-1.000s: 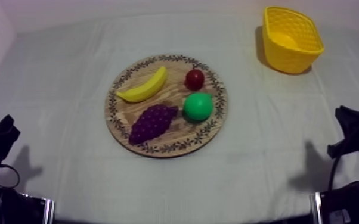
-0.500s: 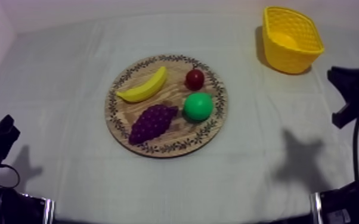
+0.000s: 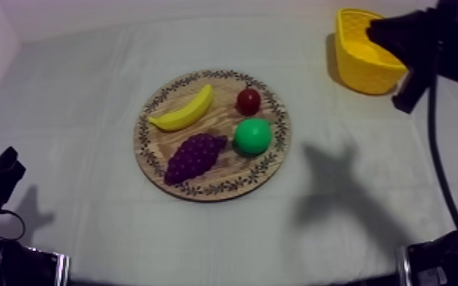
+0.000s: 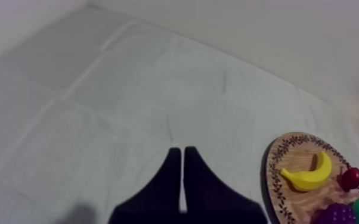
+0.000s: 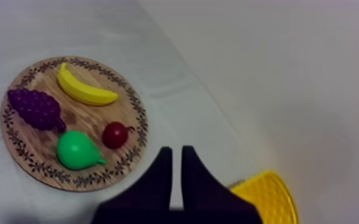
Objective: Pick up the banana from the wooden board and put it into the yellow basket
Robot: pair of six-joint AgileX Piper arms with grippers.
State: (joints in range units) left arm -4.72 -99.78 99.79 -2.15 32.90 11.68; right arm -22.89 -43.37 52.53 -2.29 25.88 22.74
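The yellow banana (image 3: 182, 112) lies on the far left part of the round wooden board (image 3: 278, 148), beside the grapes (image 3: 194, 156), a green pear (image 3: 252, 135) and a small red fruit (image 3: 248, 100). The yellow basket (image 3: 365, 65) stands at the far right of the table. My right gripper (image 3: 378, 32) hangs high over the basket's rim, far from the banana (image 5: 85, 89); its fingers (image 5: 161, 170) lie together, shut on nothing. Low at the left edge rests my left gripper (image 3: 4, 169), its fingers (image 4: 170, 173) shut, with the board (image 4: 289, 152) off to its side.
The right arm's shadow (image 3: 338, 182) falls on the cloth right of the board, in front of the basket. Bare grey-white cloth surrounds the board on all sides. The basket (image 5: 265, 193) shows just beside the right fingers.
My right arm has lifted from the lower right edge and swung up to the far right, now over the basket. Its shadow moved toward the board. The left arm and fruit stayed still.
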